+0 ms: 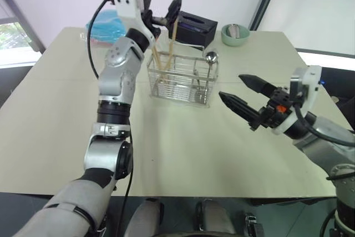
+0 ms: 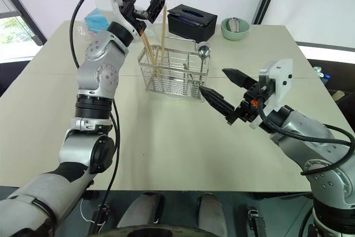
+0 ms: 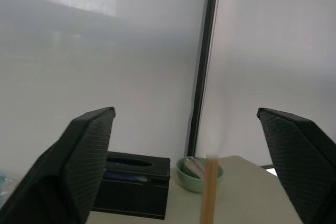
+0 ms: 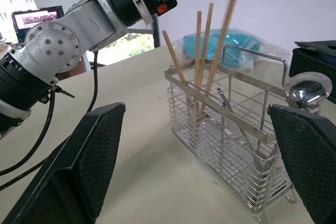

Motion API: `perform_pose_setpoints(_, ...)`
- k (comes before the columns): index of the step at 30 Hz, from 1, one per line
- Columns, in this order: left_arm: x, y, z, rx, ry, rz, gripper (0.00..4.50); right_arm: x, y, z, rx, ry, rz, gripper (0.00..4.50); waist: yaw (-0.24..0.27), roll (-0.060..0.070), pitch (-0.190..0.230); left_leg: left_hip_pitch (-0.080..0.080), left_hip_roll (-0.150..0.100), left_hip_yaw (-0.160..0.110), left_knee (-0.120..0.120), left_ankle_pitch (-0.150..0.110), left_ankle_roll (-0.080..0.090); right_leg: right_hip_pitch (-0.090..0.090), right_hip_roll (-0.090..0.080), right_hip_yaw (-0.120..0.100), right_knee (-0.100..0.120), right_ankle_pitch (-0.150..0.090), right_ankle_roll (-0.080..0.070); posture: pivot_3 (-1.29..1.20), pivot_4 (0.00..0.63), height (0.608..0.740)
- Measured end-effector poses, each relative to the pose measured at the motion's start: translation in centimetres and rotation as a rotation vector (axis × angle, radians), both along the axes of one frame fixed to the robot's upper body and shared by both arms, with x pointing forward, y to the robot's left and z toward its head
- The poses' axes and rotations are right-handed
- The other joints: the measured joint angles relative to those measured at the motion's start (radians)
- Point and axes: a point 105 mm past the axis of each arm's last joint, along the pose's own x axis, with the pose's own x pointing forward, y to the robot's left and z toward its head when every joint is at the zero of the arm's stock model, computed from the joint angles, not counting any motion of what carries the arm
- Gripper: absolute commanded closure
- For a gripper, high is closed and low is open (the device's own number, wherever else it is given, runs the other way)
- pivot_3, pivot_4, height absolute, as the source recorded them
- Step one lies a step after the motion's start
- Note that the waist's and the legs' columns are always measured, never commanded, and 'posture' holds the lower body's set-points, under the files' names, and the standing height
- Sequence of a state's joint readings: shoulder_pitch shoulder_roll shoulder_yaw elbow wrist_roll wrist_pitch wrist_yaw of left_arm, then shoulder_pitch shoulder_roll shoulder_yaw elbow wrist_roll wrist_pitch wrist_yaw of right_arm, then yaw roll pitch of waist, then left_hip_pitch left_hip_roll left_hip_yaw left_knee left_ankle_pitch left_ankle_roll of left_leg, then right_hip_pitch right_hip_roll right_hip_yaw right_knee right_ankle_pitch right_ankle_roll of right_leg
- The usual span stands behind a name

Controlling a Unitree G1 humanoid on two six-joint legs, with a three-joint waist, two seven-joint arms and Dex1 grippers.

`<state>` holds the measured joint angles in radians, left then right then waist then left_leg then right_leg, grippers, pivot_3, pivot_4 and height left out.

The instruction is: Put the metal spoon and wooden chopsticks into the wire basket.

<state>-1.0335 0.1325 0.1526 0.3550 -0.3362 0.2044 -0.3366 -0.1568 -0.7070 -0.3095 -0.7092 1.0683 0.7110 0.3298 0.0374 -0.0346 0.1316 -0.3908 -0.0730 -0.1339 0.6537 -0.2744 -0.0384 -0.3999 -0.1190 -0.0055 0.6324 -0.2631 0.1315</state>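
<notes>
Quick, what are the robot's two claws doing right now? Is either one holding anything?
Left gripper: open above the wire basket, holding nothing; a wooden chopstick stands between its fingers.
Right gripper: open, holding nothing.

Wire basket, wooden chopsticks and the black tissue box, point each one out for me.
wire basket (image 4: 231,156): right wrist view, on its front wire grid wall.
wooden chopsticks (image 4: 198,51): right wrist view, on the shaft of one upright stick.
black tissue box (image 2: 191,21): right eye view, on its front face.
</notes>
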Motion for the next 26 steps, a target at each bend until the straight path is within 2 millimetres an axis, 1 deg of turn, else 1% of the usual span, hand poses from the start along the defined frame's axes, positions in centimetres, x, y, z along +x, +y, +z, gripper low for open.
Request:
perform_pose_setpoints(4,0.0,0.8,0.2,0.015,0.018,0.010,0.09,0.2,0.2,0.0,-0.003,0.001,0.012,0.00,-0.001,0.000,0.000,0.000,0.000,0.000,0.000,0.000,0.000,0.000,0.000,0.000,0.000,0.000,0.000,0.00,0.150,0.657)
perform_pose_setpoints(6,0.0,1.8,0.3,0.054,0.038,0.011,0.09,0.3,0.3,-0.1,-0.011,0.002,0.020,0.00,-0.006,0.000,0.000,0.000,0.000,0.000,0.000,0.000,0.000,0.000,0.001,0.000,0.000,0.000,0.000,0.00,0.150,0.657)
perform_pose_setpoints(7,0.0,2.6,0.3,0.089,0.050,0.021,0.09,0.4,0.2,-0.3,-0.021,0.005,0.022,0.00,-0.009,0.001,0.000,0.001,0.000,0.000,0.000,0.000,0.000,0.000,0.001,0.000,0.001,0.000,0.000,0.00,0.150,0.657)
perform_pose_setpoints(10,-0.3,6.6,0.6,0.234,0.064,0.068,0.09,0.7,-0.3,-0.5,-0.067,0.009,0.021,0.00,-0.028,0.002,0.001,0.000,-0.001,0.000,-0.001,0.000,0.000,-0.001,0.001,0.000,0.001,0.000,0.000,0.00,0.150,0.657)
perform_pose_setpoints(13,-1.9,10.9,0.6,0.458,0.056,0.107,0.09,1.1,-1.6,-0.6,-0.117,0.016,0.006,0.00,-0.045,0.003,0.001,0.001,0.000,0.000,-0.003,0.000,0.000,-0.002,0.001,0.000,0.001,0.000,0.000,0.00,0.150,0.657)
perform_pose_setpoints(15,-3.4,13.3,-0.7,0.638,0.098,0.094,0.09,1.4,-2.7,-0.7,-0.149,0.020,-0.003,0.00,-0.049,0.003,0.001,0.001,0.001,0.000,-0.004,0.000,0.000,-0.002,0.001,0.000,0.000,0.000,-0.001,0.00,0.150,0.657)
perform_pose_setpoints(17,-5.3,15.0,-2.9,0.800,0.179,0.019,0.09,1.6,-3.8,-1.0,-0.186,0.026,-0.009,0.00,-0.050,0.004,0.002,0.001,0.001,0.000,-0.005,0.000,0.000,-0.002,0.000,0.000,0.000,0.000,-0.001,0.00,0.150,0.657)
perform_pose_setpoints(19,-7.6,16.0,-5.1,0.941,0.255,-0.081,0.09,1.9,-4.6,-1.2,-0.217,0.026,-0.012,0.00,-0.050,0.004,0.002,0.000,0.001,0.001,-0.004,0.000,0.000,-0.002,-0.001,0.001,-0.001,0.000,-0.001,0.00,0.150,0.657)
perform_pose_setpoints(21,-9.0,16.5,-6.2,0.996,0.303,-0.141,0.09,2.4,-5.3,-1.4,-0.229,0.027,-0.023,0.00,-0.043,0.005,0.003,0.000,0.001,-0.001,-0.004,0.000,0.000,-0.001,-0.001,0.000,-0.002,-0.002,-0.004,0.00,0.150,0.657)
perform_pose_setpoints(23,-9.9,16.6,-6.0,1.009,0.302,-0.166,0.09,2.7,-5.7,-1.6,-0.243,0.019,-0.022,0.00,-0.032,0.005,0.003,0.000,0.001,-0.001,-0.003,0.000,0.001,-0.001,-0.001,0.000,-0.002,-0.002,-0.005,0.00,0.150,0.657)
perform_pose_setpoints(26,-10.5,16.6,-4.5,0.997,0.253,-0.140,0.09,3.2,-5.5,-1.3,-0.247,-0.005,-0.002,0.00,-0.025,0.006,0.003,0.000,0.001,-0.001,-0.003,0.001,0.001,0.000,-0.001,0.000,-0.002,-0.002,-0.005,0.00,0.150,0.657)
